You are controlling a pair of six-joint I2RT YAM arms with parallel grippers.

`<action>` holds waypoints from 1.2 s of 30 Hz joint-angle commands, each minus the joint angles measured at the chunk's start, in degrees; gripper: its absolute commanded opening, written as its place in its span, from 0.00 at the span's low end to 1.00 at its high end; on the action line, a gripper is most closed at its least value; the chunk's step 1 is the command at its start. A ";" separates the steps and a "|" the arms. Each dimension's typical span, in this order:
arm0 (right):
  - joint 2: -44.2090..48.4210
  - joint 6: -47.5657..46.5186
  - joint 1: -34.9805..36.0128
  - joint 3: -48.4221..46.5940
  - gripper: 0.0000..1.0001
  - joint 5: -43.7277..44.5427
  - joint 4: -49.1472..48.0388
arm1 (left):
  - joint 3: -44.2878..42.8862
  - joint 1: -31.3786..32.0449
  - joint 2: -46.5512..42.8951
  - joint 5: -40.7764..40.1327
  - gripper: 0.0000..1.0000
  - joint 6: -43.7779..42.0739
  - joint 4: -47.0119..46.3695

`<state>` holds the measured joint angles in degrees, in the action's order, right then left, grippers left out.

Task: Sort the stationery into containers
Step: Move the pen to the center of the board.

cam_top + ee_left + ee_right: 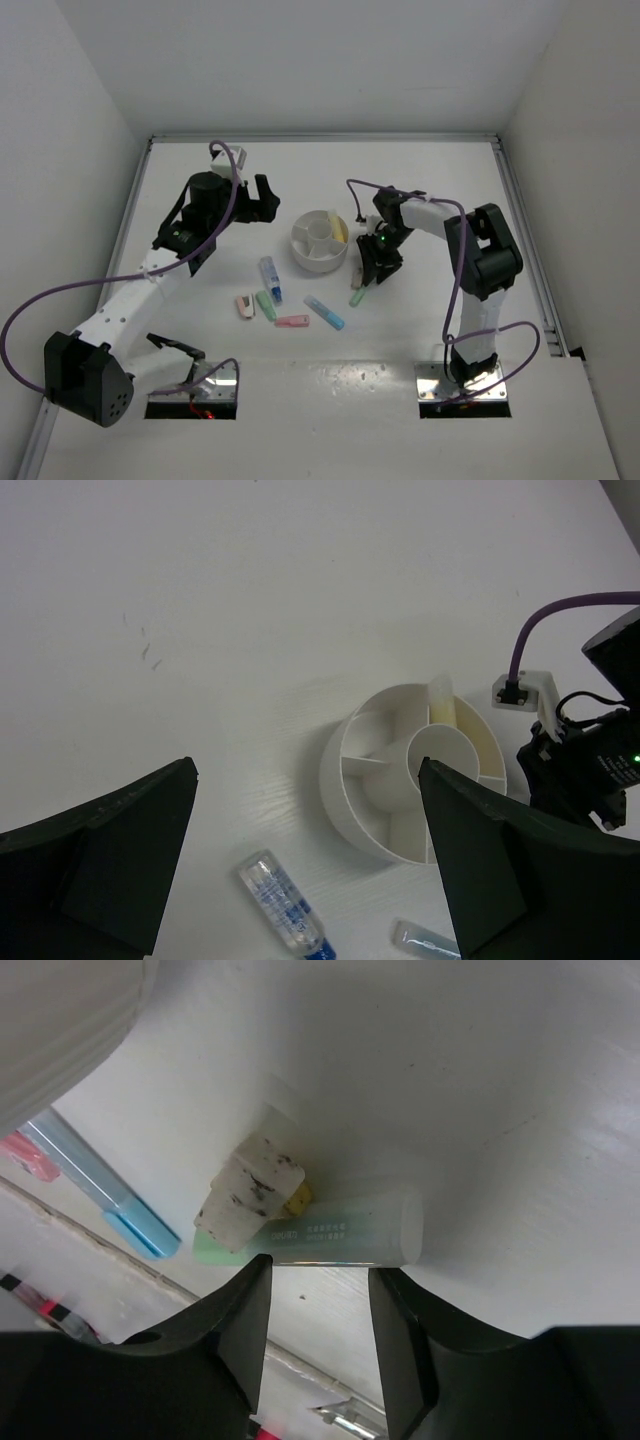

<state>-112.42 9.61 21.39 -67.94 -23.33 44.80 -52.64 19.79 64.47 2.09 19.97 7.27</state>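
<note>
**A:** White worktop [420, 190], white walls on three sides. Where's the work?

**B:** Just beside the round tub [318, 262], on its near right. A green marker [340, 1230] lies flat there, with a grubby beige eraser [250, 1185] resting against it. The right jaws hang right over the pair. They're parted part-way, with nothing between them that I can see.

**A:** So what worries you?

**B:** The marker lies along the line the jaws close on, and it looks longer than the gap. If they come down like that, I'd expect a finger to land on it, or to pinch the eraser along with it. Two pieces in one grab would put one in the wrong compartment.

**A:** Or one pops out.

**B:** Yes. A round barrel probably rolls if it's clipped off-centre, and the tub wall is close enough to get nudged.

**A:** And the left side?

**B:** The left jaws are spread fully wide and hold nothing. They hover off the tub's far left side. If both arms go for the tub at once, they could meet over it.

**A:** How much is sorted?

**B:** One yellow piece [443, 705] stands in a compartment. Five others lie loose on the worktop, on the near side of the tub, among them a blue marker [324, 312] and a pink one [292, 321].
</note>
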 commanded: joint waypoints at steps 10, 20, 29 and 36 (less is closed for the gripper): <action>-2.19 6.47 -0.47 -0.17 0.47 6.71 -8.05 | -1.59 0.34 -1.54 -0.50 1.00 -0.28 -0.94; -0.61 8.68 -4.33 0.44 0.52 1.81 -14.73 | -1.59 0.34 -1.54 -0.51 1.00 -0.28 -0.94; 6.07 11.14 -7.32 2.55 0.51 -6.72 -15.26 | -1.59 0.34 -1.54 0.02 1.00 -0.28 -0.94; 4.15 13.06 -7.85 1.24 0.50 -9.80 -15.27 | -1.59 0.34 -1.54 -0.51 1.00 -0.28 -0.94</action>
<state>-108.27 20.78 13.82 -65.54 -30.52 30.44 -52.64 19.79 64.47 1.87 19.97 7.27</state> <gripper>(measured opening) 0.503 0.997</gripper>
